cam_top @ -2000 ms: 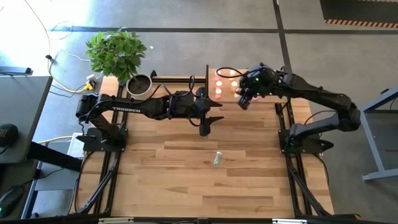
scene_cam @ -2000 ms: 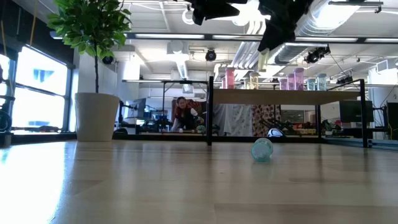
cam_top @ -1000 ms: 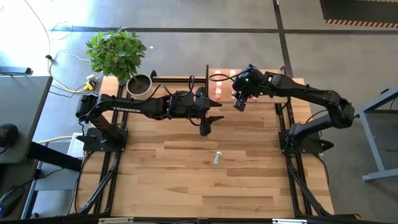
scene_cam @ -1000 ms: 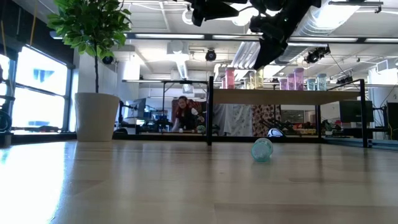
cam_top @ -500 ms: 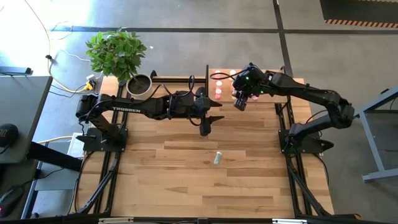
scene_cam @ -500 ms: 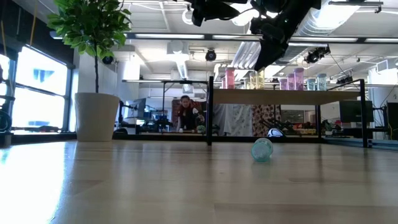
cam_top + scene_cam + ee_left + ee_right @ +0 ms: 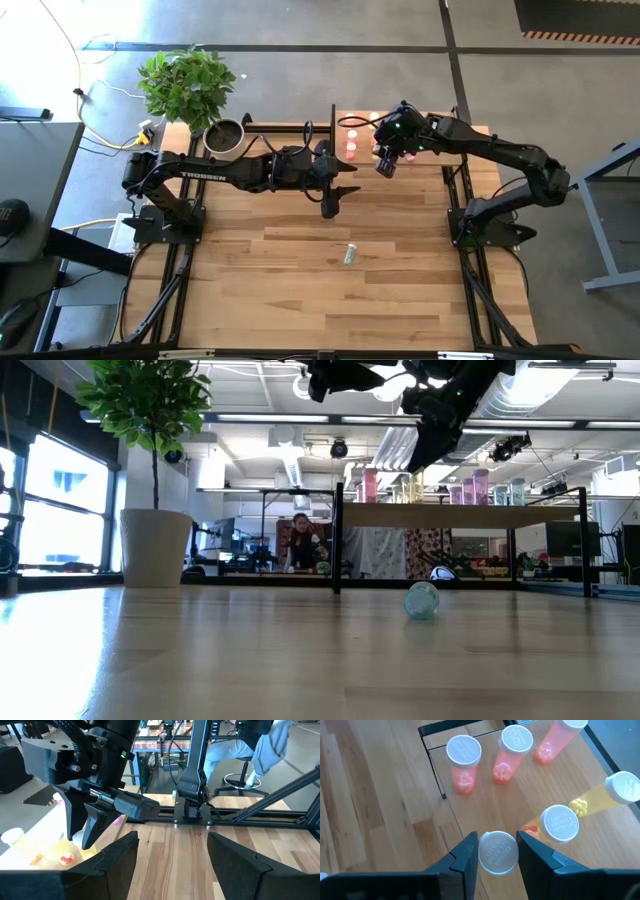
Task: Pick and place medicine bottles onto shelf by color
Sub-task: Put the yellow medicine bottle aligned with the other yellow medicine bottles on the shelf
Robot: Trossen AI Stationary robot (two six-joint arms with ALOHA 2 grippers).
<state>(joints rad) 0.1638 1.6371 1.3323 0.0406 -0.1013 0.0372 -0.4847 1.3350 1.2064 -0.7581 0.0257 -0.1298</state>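
R pincer [image 7: 497, 851] barely shifted, over shelf [image 7: 470, 815]

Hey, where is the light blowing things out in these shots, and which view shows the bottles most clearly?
High view: the shelf is washed out, its bottles reduced to glowing dots. Left wrist view: the shelf is overexposed to near white. Low view: bright window at the side, arms in silhouette against ceiling lights. Right wrist view: evenly lit, caps and pills crisp, the right gripper around a white-capped bottle.

Upright white-capped medicine bottles [image 7: 510, 754] crowding the shelf [image 7: 465, 815] just beyond the right gripper [image 7: 498, 851], gaps between them narrow, black upright panel [image 7: 333, 124] along the shelf's left edge
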